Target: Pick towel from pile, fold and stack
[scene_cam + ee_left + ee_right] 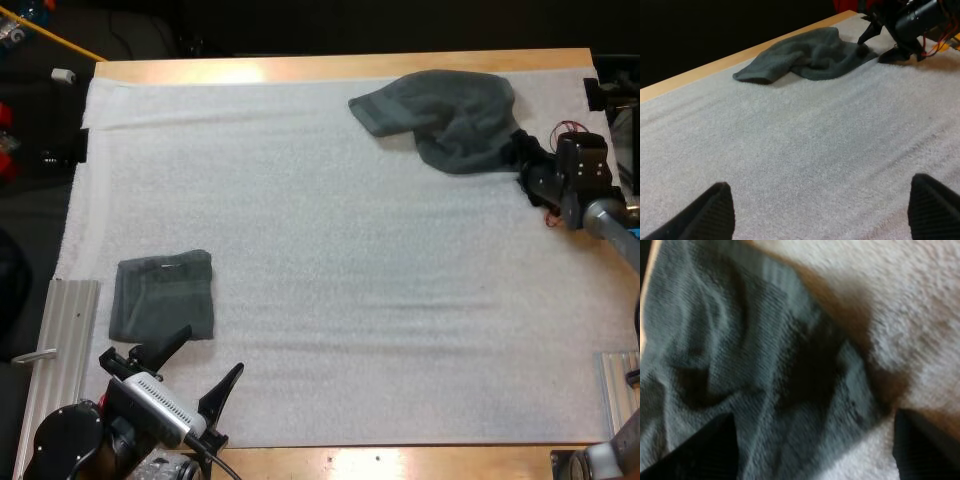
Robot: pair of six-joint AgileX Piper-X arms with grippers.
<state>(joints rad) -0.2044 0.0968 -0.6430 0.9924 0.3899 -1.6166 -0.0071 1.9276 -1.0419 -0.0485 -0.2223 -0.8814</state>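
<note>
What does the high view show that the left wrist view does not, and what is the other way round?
The high view adds the folded towel, lying flat on the white mat close to the open left end effector. The left wrist view adds a low side look at the crumpled towel, whose folds rise off the mat, and the ribbed faces of the left fingers. Both share the crumpled towel at the mat's far side, with the right end effector at its edge.

Wooden table (300, 68) – white mat (350, 300) – crumpled towel (450, 115), folded towel (162, 295) on mat.
</note>
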